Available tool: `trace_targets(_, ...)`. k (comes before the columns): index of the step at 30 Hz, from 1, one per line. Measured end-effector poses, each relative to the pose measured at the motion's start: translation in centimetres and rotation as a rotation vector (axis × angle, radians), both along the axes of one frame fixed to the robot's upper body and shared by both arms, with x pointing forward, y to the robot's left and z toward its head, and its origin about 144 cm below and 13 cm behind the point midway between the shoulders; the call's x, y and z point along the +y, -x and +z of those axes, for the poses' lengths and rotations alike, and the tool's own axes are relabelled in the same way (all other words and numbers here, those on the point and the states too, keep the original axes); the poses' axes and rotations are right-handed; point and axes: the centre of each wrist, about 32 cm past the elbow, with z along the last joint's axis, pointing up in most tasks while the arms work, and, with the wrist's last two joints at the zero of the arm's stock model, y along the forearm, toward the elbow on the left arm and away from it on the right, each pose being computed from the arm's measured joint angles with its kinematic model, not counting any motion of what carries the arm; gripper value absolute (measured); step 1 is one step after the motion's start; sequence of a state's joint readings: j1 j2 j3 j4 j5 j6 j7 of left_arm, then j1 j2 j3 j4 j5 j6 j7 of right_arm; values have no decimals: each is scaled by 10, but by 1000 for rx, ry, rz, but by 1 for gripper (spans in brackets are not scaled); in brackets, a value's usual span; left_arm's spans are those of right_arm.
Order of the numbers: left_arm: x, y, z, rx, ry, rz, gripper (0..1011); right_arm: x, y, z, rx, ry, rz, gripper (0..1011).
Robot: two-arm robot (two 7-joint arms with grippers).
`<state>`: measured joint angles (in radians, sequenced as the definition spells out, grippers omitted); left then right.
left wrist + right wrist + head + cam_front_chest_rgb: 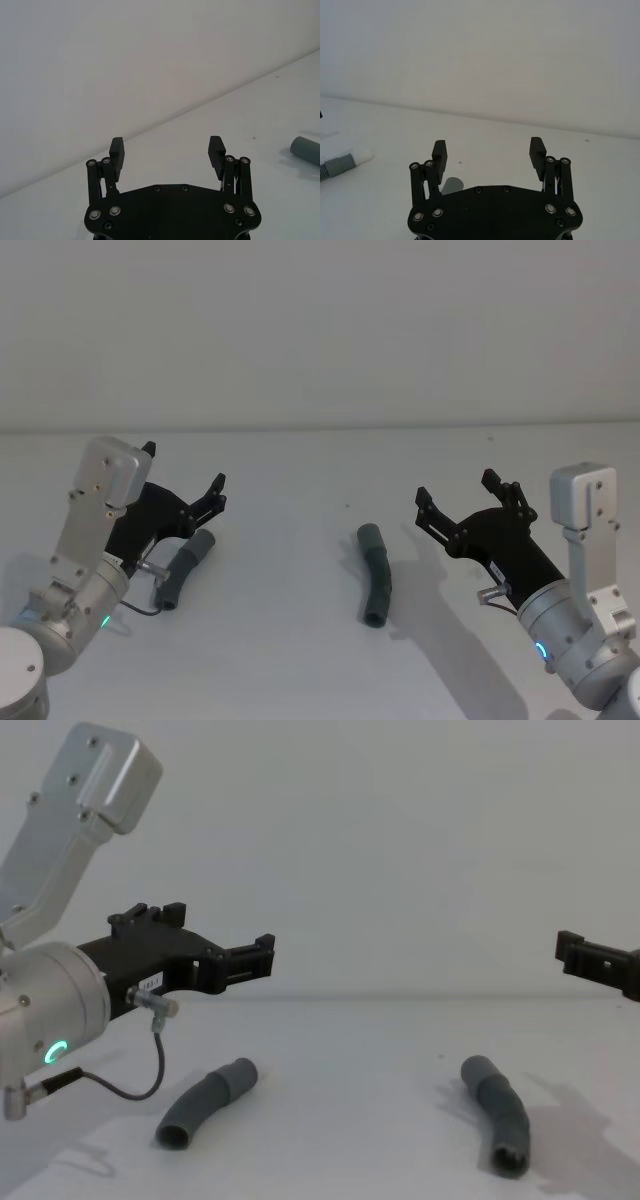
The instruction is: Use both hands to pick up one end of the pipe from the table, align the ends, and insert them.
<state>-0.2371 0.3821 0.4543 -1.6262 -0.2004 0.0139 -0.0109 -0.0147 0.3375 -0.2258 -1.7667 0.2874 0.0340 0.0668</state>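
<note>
Two pipe pieces (185,572) (376,575) lie apart on the table (300,660), left tool (185,465) and right tool (456,487) spread empty above; pickup unstarted, I'd next lower each onto one.

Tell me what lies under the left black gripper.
Below the open left gripper, a curved dark grey tube piece lies untouched on the white table; its arm hides table nearby.
</note>
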Motion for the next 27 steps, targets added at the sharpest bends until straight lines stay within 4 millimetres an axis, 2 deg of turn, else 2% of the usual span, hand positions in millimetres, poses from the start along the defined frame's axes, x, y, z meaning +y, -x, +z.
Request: trace_targets(27, 0, 0, 0, 0, 0, 0, 1001, 0, 0, 0, 0, 0, 0, 1002)
